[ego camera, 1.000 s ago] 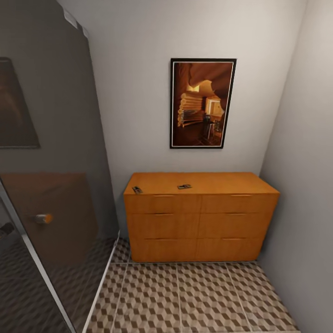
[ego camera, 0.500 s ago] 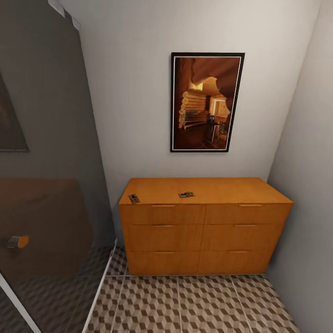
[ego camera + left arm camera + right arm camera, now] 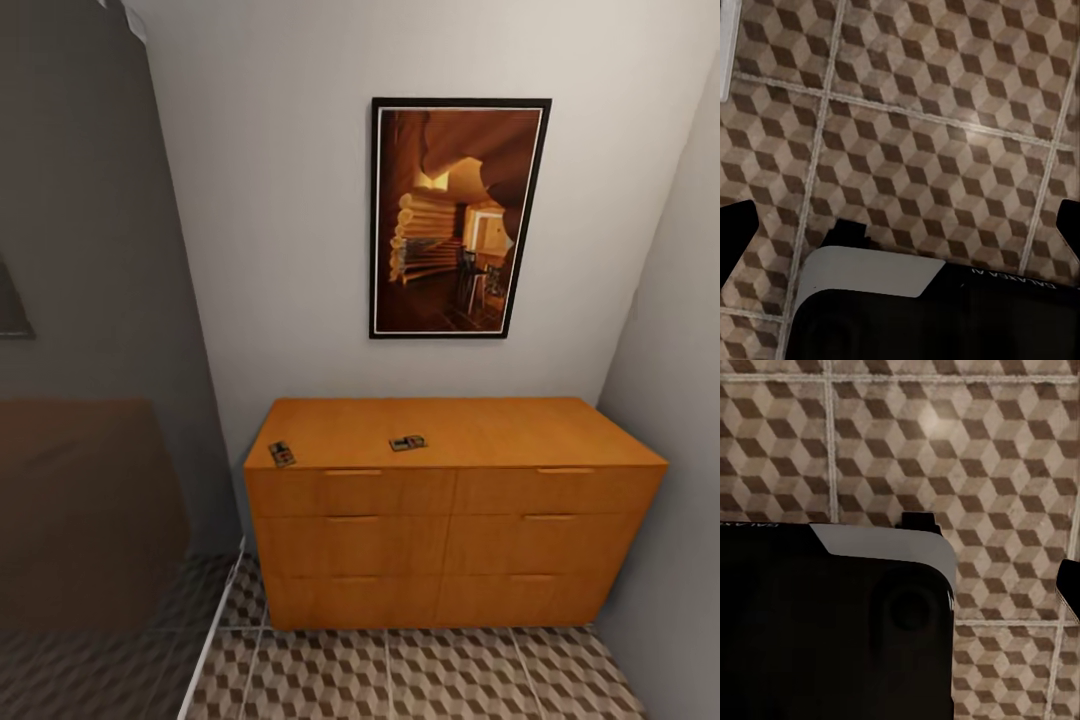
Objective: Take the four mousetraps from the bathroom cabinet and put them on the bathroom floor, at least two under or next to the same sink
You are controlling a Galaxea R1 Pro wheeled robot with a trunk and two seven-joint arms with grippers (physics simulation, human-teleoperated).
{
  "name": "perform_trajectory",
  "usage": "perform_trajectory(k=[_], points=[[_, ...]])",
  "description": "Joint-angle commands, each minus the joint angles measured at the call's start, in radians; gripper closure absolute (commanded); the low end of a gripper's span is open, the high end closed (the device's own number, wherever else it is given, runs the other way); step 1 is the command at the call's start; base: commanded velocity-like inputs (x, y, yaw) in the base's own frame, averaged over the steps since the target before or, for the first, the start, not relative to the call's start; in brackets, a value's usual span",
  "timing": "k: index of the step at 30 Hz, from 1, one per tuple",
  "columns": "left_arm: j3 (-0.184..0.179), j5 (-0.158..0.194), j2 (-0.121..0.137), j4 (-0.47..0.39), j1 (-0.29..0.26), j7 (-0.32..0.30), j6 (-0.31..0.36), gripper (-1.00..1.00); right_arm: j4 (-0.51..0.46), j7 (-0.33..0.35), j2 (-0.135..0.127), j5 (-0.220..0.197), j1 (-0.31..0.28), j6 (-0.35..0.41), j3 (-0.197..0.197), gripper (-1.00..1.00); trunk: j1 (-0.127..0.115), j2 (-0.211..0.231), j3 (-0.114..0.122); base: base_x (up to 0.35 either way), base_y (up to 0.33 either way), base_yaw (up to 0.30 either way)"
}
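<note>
Two mousetraps lie on top of the orange cabinet in the head view: one near its front left corner, the other near the middle. Its drawers are all closed. The cube-patterned bathroom floor runs in front of it. The sink is out of view. In the left wrist view my left gripper hangs open over the floor tiles, empty, with dark fingertips at both edges. In the right wrist view my right gripper is spread wide above the tiles, one fingertip showing.
A dark glass panel with a white bottom rail stands to the cabinet's left. A framed picture hangs above the cabinet. A grey wall closes the right side. My own dark base shows under both wrists.
The head camera has moved closer to the cabinet, which now looks larger and sits lower in view. The orange knob behind the glass has left the picture. The mousetraps have not moved.
</note>
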Motion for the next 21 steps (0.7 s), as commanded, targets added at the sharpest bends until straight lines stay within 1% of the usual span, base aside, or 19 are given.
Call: perform_trajectory(k=[1, 8, 12, 15, 21], points=[[0.007, -0.011, -0.001, 0.001, -0.001, 0.004, -0.004, -1.0, 0.003, 0.001, 0.0, 0.0, -0.001, -0.006, 0.001, -1.0, 0.001, -0.001, -0.001, 0.322, 0.0, 0.0], [0.007, -0.011, -0.001, 0.001, -0.001, 0.004, -0.004, -1.0, 0.003, 0.001, 0.0, 0.0, -0.001, -0.006, 0.001, -1.0, 0.001, -0.001, -0.001, 0.314, 0.0, 0.0], [0.007, -0.011, -0.001, 0.001, -0.001, 0.004, -0.006, -1.0, 0.003, 0.001, 0.0, 0.0, -0.001, -0.006, 0.001, -1.0, 0.001, -0.001, -0.001, 0.246, 0.0, 0.0], [0.007, -0.011, 0.0, 0.001, -0.001, 0.004, -0.006, -1.0, 0.003, 0.001, 0.0, 0.0, -0.001, -0.006, 0.001, -1.0, 0.001, -0.001, -0.001, 0.144, 0.0, 0.0], [0.007, -0.011, -0.001, 0.001, -0.001, 0.004, -0.008, -1.0, 0.003, 0.001, 0.0, 0.0, -0.001, -0.006, 0.001, -1.0, 0.001, -0.001, -0.001, 0.066, 0.0, 0.0]])
